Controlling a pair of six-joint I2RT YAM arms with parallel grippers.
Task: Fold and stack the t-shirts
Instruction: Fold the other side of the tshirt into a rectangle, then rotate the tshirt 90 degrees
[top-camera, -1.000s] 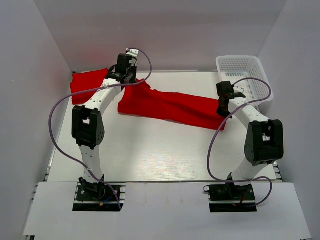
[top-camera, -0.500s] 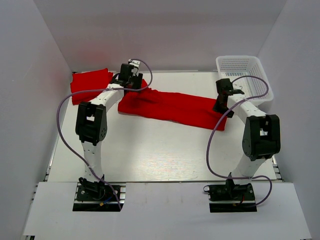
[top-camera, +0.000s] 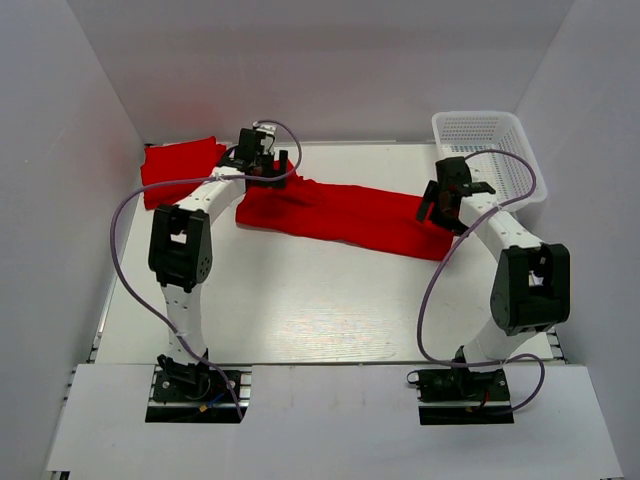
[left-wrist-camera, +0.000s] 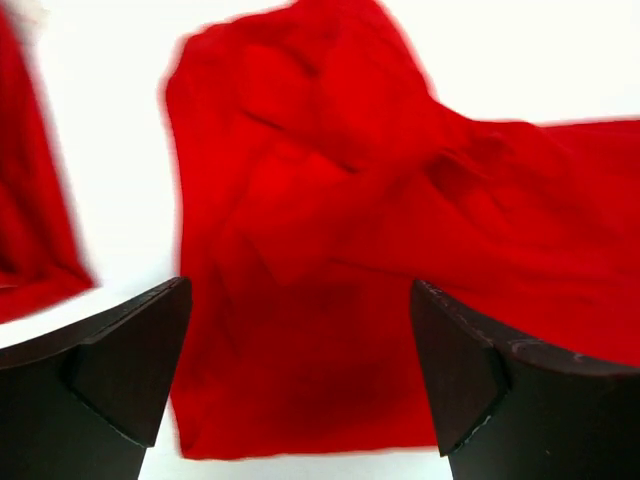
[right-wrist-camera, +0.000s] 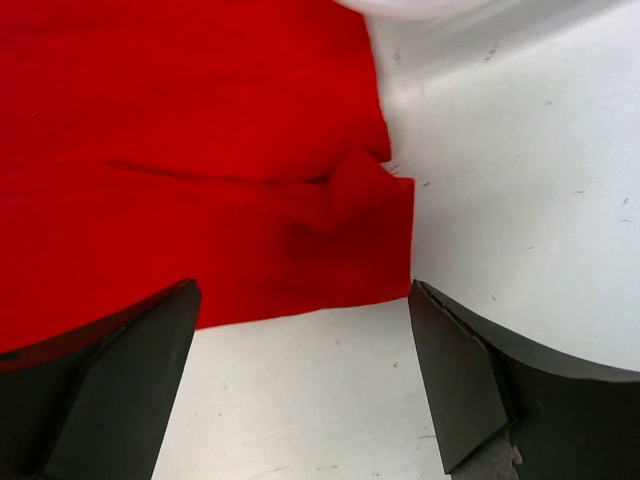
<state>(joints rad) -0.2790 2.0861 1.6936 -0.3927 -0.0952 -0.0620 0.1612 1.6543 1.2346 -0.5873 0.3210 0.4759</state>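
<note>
A red t-shirt (top-camera: 345, 214), folded into a long strip, lies slanted across the back of the table. My left gripper (top-camera: 272, 168) hovers open over its left end, and the left wrist view shows rumpled red cloth (left-wrist-camera: 320, 200) between and beyond the spread fingers (left-wrist-camera: 120, 370). My right gripper (top-camera: 440, 212) stands open just above the strip's right end; in the right wrist view the shirt's corner (right-wrist-camera: 200, 150) lies flat on the table ahead of the gripper (right-wrist-camera: 305, 290). Neither gripper holds anything. A second red t-shirt (top-camera: 180, 168) lies folded at the back left.
A white mesh basket (top-camera: 490, 150) stands at the back right, close behind my right arm. White walls enclose the table (top-camera: 320, 300) on the left, back and right. The second shirt's edge (left-wrist-camera: 30, 230) shows at the left of the left wrist view.
Both grippers have gone from shut to open above the red strip's ends. The strip still rests on the table. The left gripper moved down.
</note>
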